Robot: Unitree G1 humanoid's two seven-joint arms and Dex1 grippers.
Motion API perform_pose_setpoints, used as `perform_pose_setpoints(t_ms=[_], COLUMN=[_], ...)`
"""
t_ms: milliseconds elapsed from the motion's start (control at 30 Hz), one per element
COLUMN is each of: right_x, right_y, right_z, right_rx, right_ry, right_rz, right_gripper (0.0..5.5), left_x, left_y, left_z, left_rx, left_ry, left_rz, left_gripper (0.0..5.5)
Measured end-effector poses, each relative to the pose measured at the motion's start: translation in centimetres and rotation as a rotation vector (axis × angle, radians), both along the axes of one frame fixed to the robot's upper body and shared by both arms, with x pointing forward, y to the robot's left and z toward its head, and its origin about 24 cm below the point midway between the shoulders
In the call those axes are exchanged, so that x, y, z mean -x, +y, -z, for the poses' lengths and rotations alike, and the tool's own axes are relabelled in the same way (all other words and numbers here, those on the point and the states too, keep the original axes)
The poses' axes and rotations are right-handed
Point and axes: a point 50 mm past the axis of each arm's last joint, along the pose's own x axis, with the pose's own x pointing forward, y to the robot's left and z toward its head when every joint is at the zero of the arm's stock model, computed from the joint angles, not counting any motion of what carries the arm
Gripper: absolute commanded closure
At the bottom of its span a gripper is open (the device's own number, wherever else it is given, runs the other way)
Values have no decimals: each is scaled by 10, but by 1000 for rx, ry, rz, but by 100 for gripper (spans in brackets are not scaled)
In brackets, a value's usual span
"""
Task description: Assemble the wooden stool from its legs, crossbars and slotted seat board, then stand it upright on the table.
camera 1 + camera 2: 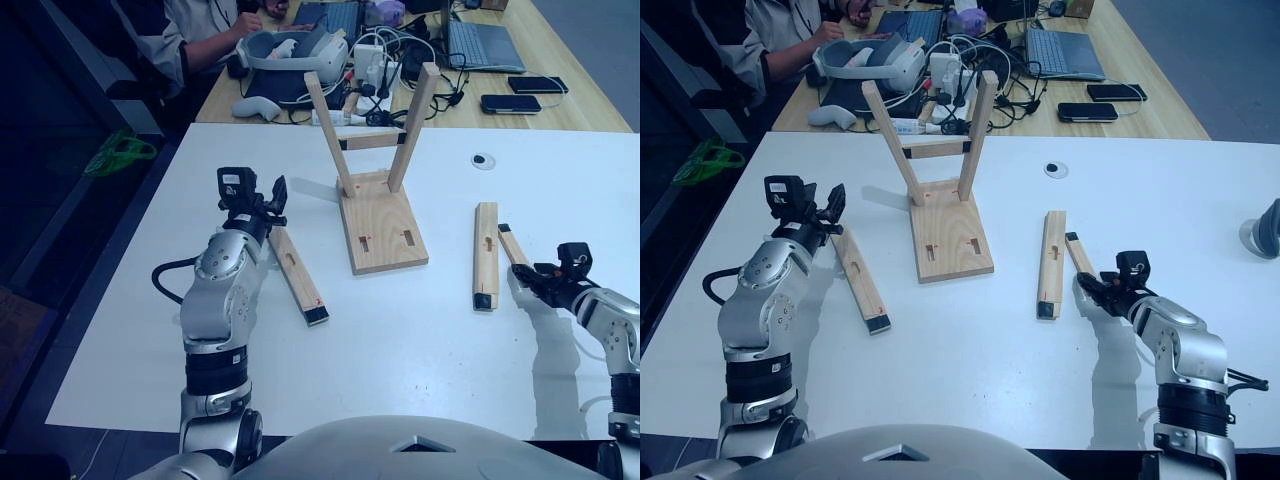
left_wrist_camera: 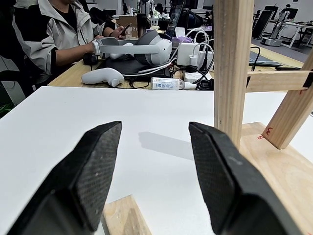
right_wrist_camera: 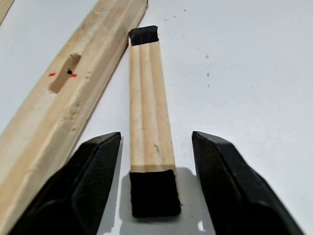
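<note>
**Both claws open at loose parts beside a half-built stool**

The seat board (image 1: 385, 235) lies flat in the middle of the white table (image 1: 400, 340). Two standing legs (image 1: 325, 130) rise from its far end, joined by a fitted crossbar (image 1: 372, 140). The left gripper (image 2: 154, 132) hovers with its fingers apart above the far end of the left loose leg (image 1: 298, 273), which lies just left of the board. The right gripper (image 3: 156, 139) has its fingers apart on either side of the near, black-capped end of the loose crossbar (image 3: 149, 98). The right loose leg (image 3: 73, 93) lies just beside that crossbar, on the board's side.
</note>
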Motion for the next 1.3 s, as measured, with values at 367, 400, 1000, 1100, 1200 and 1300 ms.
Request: perform_pose_setpoints(t_ms=[367, 400, 1000, 1100, 1200, 1300], right_x=[-5, -5, -15, -50, -68, -80], right_y=[9, 8, -5, -2, 11, 51], right_z=[1, 1, -6, -49, -77, -99], right_rx=[-26, -21, 44, 85, 65, -30], right_ry=[13, 16, -55, -323, -458, -540], right_rz=[-47, -48, 23, 55, 46, -60], right_gripper=[327, 346, 420, 420, 420, 420], left_x=[0, 0, -5, -11, -18, -27], left_y=[-1, -1, 5, 9, 11, -6], left_z=[0, 0, -8, -20, -37, -62], left_rx=[0, 0, -84, -162, -285, -553], left_ry=[1, 1, -34, -89, -177, -333], left_rz=[2, 2, 2, 2, -5, 60], left_gripper=[297, 297, 297, 297, 297, 297])
